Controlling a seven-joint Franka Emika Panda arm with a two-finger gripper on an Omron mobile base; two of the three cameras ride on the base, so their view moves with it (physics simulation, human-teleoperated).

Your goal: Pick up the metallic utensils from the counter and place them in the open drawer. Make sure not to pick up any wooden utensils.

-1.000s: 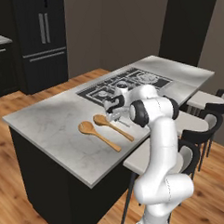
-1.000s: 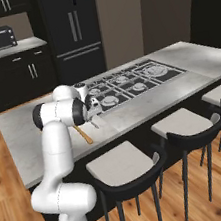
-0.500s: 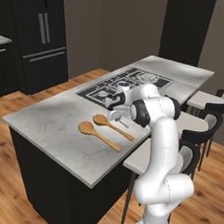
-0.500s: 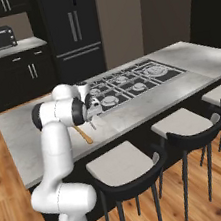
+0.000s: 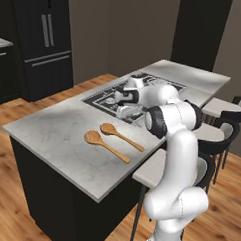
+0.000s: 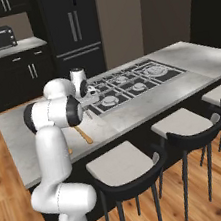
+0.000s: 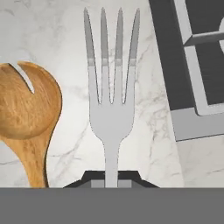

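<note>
- One fork [image 7: 111, 109] is pinched by its handle in the end effector [image 7: 111, 178], jaws pressed on it.
- Long axis runs straight out from the hand, tines forward, above the desk [image 7: 65, 52] by the cooktop [image 7: 192, 65].
- Wooden spoon [image 7: 26, 113] lies just beside; prob. next: carry fork to drawer.
</note>
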